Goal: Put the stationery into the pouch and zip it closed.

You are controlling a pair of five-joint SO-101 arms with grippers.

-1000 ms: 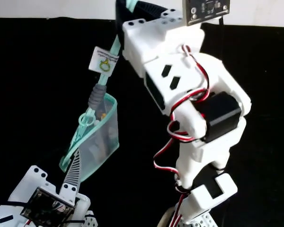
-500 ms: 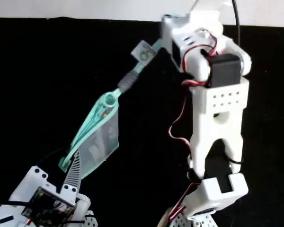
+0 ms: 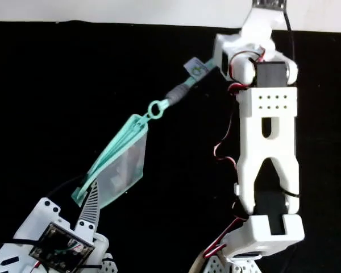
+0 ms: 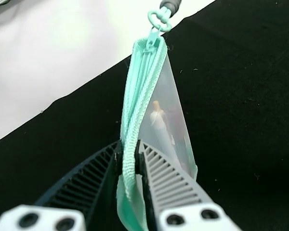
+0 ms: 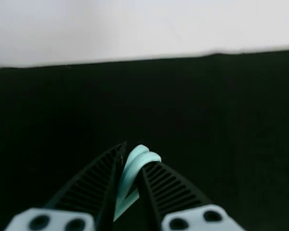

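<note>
High view: our pouch [image 3: 122, 165] hangs stretched over the bench [image 3: 45, 85], long axis slanting from our left fingers [image 3: 90, 207], clamped on its lower end, up to our right fingers [image 5: 173, 185], pinching its zip strap [image 5: 135, 163]

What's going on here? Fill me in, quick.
Two arms hold the teal pouch stretched between them over the black table. The left gripper is shut on one end of its zip edge, the right gripper on the pull strap at the other end. Stationery shows inside, and the zip looks closed.
</note>
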